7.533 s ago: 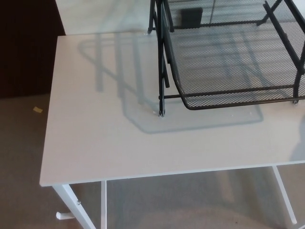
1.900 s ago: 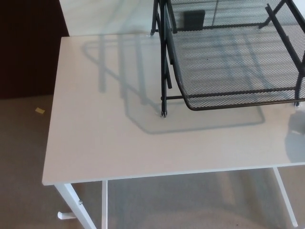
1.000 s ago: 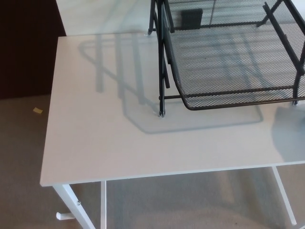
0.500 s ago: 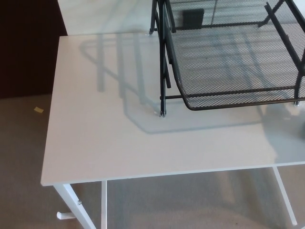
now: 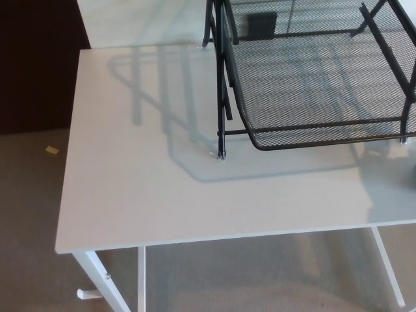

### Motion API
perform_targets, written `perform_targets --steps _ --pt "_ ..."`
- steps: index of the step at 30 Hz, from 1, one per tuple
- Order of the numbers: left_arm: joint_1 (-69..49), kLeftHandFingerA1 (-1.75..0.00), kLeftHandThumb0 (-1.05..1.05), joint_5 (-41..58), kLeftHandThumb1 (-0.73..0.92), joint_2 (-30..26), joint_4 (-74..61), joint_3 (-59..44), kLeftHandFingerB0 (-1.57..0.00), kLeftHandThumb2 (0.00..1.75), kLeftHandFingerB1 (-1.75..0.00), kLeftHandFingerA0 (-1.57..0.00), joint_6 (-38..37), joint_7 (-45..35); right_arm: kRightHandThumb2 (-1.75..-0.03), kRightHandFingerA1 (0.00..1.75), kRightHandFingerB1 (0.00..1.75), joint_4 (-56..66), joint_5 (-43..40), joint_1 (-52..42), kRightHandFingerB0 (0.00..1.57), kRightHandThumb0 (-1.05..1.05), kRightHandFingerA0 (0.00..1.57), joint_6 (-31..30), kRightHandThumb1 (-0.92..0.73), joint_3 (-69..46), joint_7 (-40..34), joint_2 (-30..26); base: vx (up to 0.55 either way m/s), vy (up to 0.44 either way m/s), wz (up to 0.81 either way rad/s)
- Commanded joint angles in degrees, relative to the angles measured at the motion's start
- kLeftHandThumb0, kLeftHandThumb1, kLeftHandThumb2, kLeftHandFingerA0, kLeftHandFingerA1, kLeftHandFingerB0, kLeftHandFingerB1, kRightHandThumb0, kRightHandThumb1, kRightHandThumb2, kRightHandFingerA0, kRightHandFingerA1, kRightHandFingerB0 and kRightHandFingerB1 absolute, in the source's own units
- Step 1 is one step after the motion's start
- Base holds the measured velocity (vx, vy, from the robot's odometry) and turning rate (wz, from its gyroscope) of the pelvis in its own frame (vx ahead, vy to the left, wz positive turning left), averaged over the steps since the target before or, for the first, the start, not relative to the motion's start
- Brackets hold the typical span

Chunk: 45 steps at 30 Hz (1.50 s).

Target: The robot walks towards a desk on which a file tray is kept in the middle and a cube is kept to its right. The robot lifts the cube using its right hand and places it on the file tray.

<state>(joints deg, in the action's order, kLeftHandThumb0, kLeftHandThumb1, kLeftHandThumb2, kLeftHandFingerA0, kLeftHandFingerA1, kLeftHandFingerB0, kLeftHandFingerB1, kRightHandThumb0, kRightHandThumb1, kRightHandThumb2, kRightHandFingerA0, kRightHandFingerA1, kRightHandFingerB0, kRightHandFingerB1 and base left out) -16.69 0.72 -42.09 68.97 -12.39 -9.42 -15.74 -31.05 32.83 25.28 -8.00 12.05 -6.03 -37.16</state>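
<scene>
White tabletop [image 5: 130, 162] fills most of what I can see, with the black mesh file tray [image 5: 325, 132] standing on it toward the back right. Neither of the robot's hands is anywhere in sight, so I cannot tell whether the right hand is spread or closed, or whether it has hold of anything. No cube either: it is out of view, and the tray's mesh floor, as much of it as shows, is bare. What has changed is a soft grey shadow [image 5: 393, 188] on the tabletop's right edge, just in front of the tray's near corner. It has crept a little further in over the last second, and several seconds back it was already there but smaller. My guess is that something is moving just past the right side, quite likely the right arm going for the cube. That would put us at the reach, with the lift and the placing on the tray yet to come. The tray itself has not budged.
</scene>
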Motion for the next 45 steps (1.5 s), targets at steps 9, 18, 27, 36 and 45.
perform_targets --steps 9,18,27,36,45 --pt "-0.59 -0.95 -1.05 0.24 0.92 -1.42 0.14 -0.65 -0.29 0.72 -0.81 -0.51 -1.66 -0.69 -0.82 0.25 0.13 11.53 -6.68 1.58 0.00 -0.71 0.00 -22.53 -0.46 1.63 36.01 -4.84 0.00 0.000 0.00" --pt "0.13 -0.96 -1.05 0.24 0.92 -1.69 0.05 -0.50 -0.30 0.72 -0.81 -0.52 -1.18 -1.61 -0.87 0.29 0.27 11.63 -4.34 -0.92 0.03 -0.68 0.01 -13.06 -0.47 5.63 41.35 -7.93 0.00 0.000 0.00" --pt "0.59 -0.94 -1.05 -0.48 0.92 -1.46 0.74 0.14 -0.30 0.72 -0.80 -0.52 -1.80 -1.23 -0.73 0.34 0.27 3.93 -1.83 -0.72 0.10 -0.58 0.01 -20.62 -0.63 6.83 33.48 0.29 0.00 0.000 0.00" --pt "0.71 -0.94 -1.05 -0.85 0.92 -1.68 0.08 0.84 -0.29 0.74 -0.80 -0.49 -1.39 -1.70 -0.91 0.64 0.50 -1.47 -9.06 -5.16 0.12 -0.13 0.30 -20.32 -0.41 -1.62 30.23 6.17 0.00 0.000 0.00" --pt "0.82 -0.93 -1.05 -1.05 0.92 -1.93 0.09 1.30 -0.30 0.74 -0.79 -0.51 -1.55 -1.70 -0.54 0.88 0.64 -0.72 4.18 -5.03 0.79 -0.23 0.60 -15.39 -0.51 11.09 28.88 2.65 0.00 0.000 0.00"
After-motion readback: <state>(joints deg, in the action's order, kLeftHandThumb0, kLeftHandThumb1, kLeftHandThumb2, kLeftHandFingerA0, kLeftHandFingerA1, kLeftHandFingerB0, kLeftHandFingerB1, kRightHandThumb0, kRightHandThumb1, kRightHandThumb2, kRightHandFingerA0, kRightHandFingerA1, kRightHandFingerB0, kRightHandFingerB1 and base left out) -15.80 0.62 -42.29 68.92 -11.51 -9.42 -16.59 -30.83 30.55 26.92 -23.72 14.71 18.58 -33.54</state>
